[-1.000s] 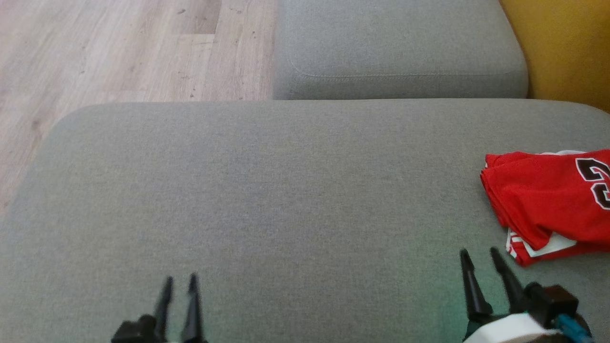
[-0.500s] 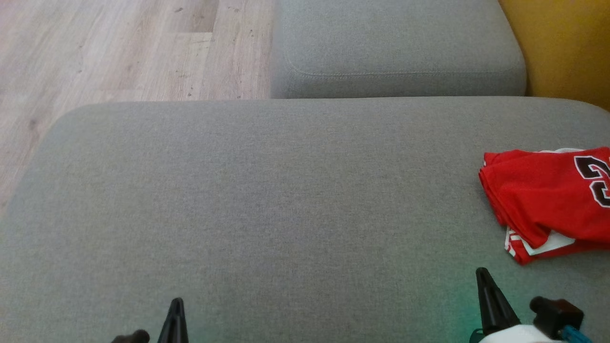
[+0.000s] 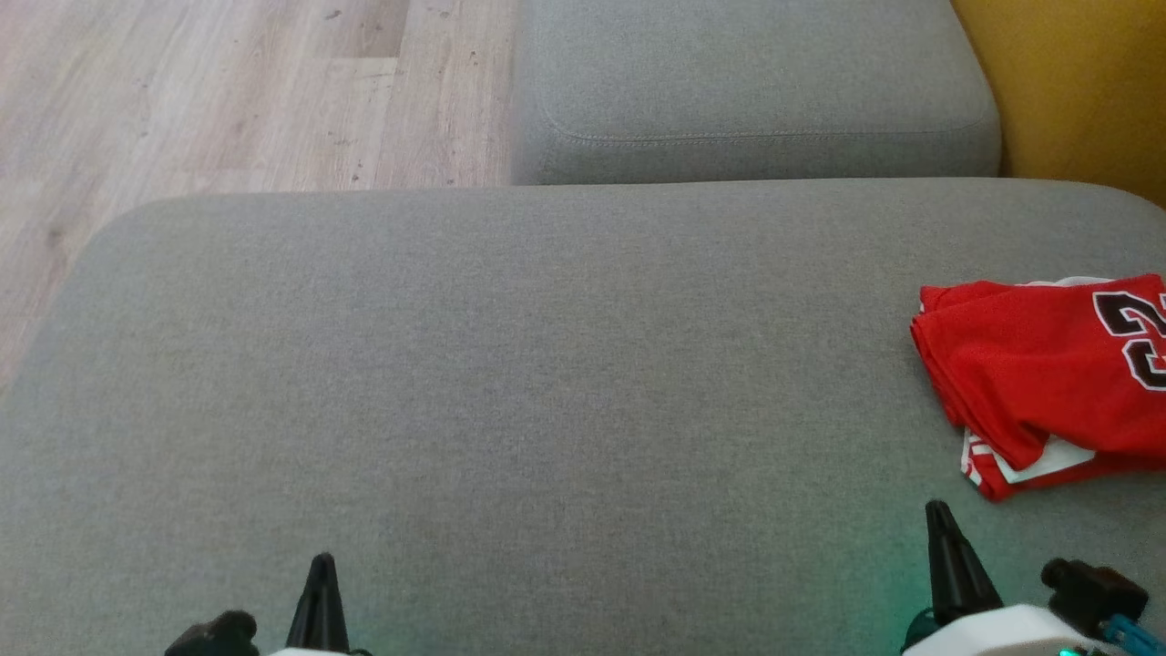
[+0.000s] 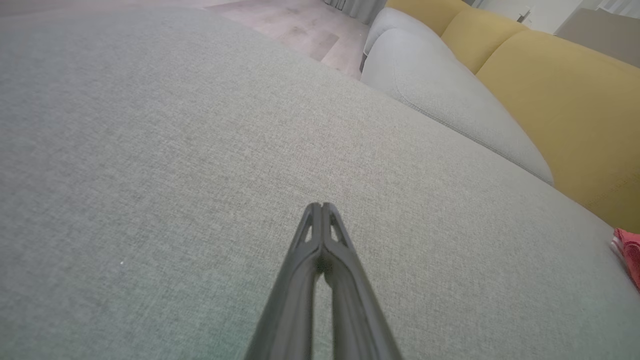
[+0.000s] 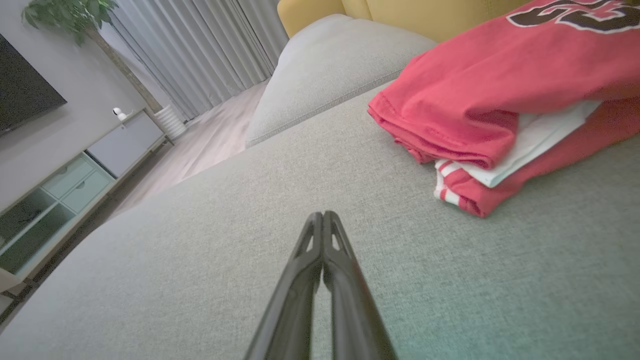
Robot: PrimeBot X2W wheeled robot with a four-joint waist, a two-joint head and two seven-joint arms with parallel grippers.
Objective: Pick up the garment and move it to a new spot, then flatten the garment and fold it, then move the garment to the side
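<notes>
**Item:** jersey (image 3: 1038, 383), red with white trim and a dark number.
**Location:** far right of the grey seat (image 3: 547, 364). It is folded into a layered stack, with a white inner layer showing at its near edge. Part of it runs past the right edge of the head view.

**Arms:**
- The left gripper (image 3: 321, 574) has its fingers pressed together and holds nothing. It sits low over bare seat, well apart from the jersey.
- The right gripper (image 3: 938, 524) is likewise closed and empty. It is near the jersey's near-left corner, not touching it.

**Change:** a second ago both pairs of fingers stood apart and reached a little further up the seat. Now both are closed and drawn back toward the robot. The jersey lies as it did.

**Reading:** the fold looks made and the jersey set aside. The task appears at or near its end, with the arms retiring.

**Containers:** none on the seat. A cabinet (image 5: 50, 200) with glass-fronted compartments stands across the room; its contents are too small to tell.
</notes>
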